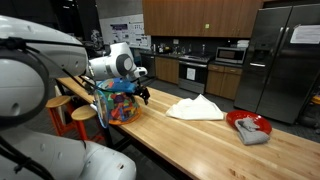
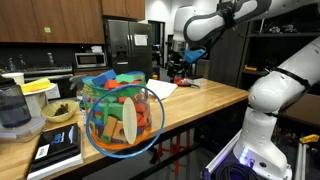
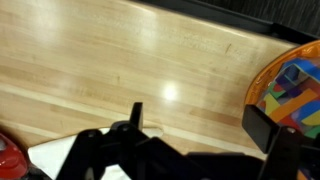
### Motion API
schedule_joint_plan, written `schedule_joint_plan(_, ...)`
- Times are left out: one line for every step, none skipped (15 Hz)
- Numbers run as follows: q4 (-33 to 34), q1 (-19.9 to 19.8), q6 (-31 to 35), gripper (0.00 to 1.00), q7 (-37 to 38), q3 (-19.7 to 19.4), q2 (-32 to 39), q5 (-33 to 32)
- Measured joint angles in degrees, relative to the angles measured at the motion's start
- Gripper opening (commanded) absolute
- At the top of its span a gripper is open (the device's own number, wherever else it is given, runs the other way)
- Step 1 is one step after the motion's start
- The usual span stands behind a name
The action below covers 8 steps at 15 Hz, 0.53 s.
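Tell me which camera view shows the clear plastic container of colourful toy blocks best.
An exterior view shows the clear plastic container of colourful toy blocks best: close to the camera, large and whole. In an exterior view it looks small. The wrist view catches only part at its right edge.

The counter (image 1: 190,140) is smooth varnished wood with a soft shine. The jar (image 1: 118,103) is clear glossy plastic, and the towel (image 1: 195,108) is matt white cloth.

Even indoor light leaves soft glare on the counter (image 3: 168,92) in the wrist view, all pictures slightly blurred.
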Motion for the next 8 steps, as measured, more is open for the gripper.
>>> schedule_joint_plan(0.93, -0.53, 0.52, 1.00, -1.52, -1.29, 0.52, -0.30)
schedule_joint_plan(1.95, -1.07, 1.06, 1.00, -3.26, -2.70, 1.17, -0.44)
schedule_joint_plan(3.01, -1.58, 1.62, 1.00, -5.17, -4.21, 1.89, -0.49)
schedule_joint_plan(4.09, -2.08, 2.33, 1.00, -7.17, -5.82, 2.72, -0.49)
schedule_joint_plan(5.17, -2.52, 3.01, 1.00, -9.12, -7.37, 3.63, -0.49)
schedule_joint_plan(6.29, -2.94, 3.80, 1.00, -11.02, -8.90, 4.68, -0.49)
schedule_joint_plan(7.34, -3.29, 4.61, 1.00, -12.79, -10.39, 5.80, -0.49)
schedule_joint_plan(8.41, -3.55, 5.32, 1.00, -14.50, -11.84, 7.00, -0.46)
